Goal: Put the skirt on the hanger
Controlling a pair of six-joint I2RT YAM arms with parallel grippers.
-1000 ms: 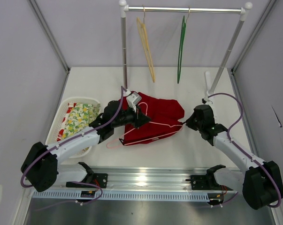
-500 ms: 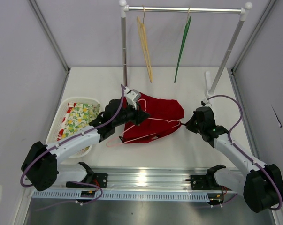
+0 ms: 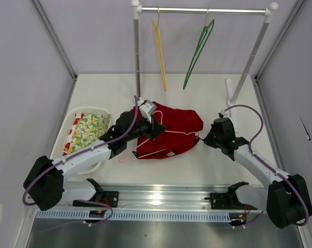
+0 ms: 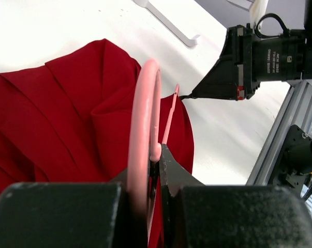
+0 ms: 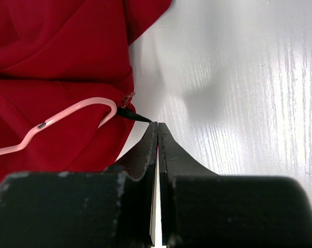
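One rumpled red skirt (image 3: 181,124), seemingly beneath pink hanger (image 4: 143,129).

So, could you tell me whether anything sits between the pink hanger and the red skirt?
Nothing visible does: the hanger rests directly on the skirt, with its hook pinched in the left gripper.

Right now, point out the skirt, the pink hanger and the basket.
skirt (image 3: 182,120), top view, bare cloth right of centre.
pink hanger (image 4: 143,119), left wrist view, its curved loop.
basket (image 3: 91,109), top view, far rim.
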